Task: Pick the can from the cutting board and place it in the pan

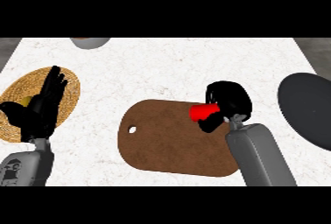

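The robot's right hand sits over the upper right corner of the cutting board, its black fingers and thumb curled round a red can. Only the left part of the can shows; the rest is hidden inside the hand. The can appears to be at or just above the board's surface, and the view does not show whether it has left the wood. The grey right forearm runs down from the hand to the lower edge of the view.

The cutting board is brown with rounded corners and a small hole near its left edge, lying on a white speckled counter. To the right of the hand, near but apart from it, is the dark grey pan, cut off by the right edge of the view.

At the far left, the left hand rests with straight fingers pointing up, holding nothing, over a round woven mat. A small grey bowl peeks in at the top.

Judged from this, 1 step looks done: the can is grasped. Lifting it, carrying it right to the pan and releasing it remain.
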Action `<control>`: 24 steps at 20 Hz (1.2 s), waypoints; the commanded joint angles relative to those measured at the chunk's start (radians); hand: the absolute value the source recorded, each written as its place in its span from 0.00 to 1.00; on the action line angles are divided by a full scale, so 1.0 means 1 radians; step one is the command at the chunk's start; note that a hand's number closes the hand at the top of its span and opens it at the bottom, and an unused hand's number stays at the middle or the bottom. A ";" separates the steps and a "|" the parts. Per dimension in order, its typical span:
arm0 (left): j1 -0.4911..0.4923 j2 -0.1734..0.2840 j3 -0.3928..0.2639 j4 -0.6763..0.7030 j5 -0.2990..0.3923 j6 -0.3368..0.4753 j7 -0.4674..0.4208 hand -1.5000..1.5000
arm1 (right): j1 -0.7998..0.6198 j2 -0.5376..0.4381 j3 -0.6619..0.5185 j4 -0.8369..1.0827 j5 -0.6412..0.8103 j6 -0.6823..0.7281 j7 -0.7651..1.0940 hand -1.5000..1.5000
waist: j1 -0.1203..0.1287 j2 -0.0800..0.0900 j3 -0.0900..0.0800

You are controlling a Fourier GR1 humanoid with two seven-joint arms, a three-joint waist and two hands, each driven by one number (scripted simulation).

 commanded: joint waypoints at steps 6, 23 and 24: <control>-0.015 -0.028 -0.046 -0.030 -0.018 0.000 0.007 0.50 | -0.095 0.011 -0.015 -0.171 0.165 -0.344 0.547 1.00 | 0.067 0.005 0.000; -0.033 -0.044 -0.042 0.006 -0.032 0.008 -0.005 0.50 | 0.045 -0.246 -0.498 -0.283 -0.076 -0.533 0.293 1.00 | 0.053 0.012 0.002; -0.006 -0.011 -0.022 -0.044 -0.007 -0.021 0.015 0.50 | 0.033 -0.304 -0.526 -0.210 -0.066 -0.519 0.268 1.00 | 0.062 0.012 0.002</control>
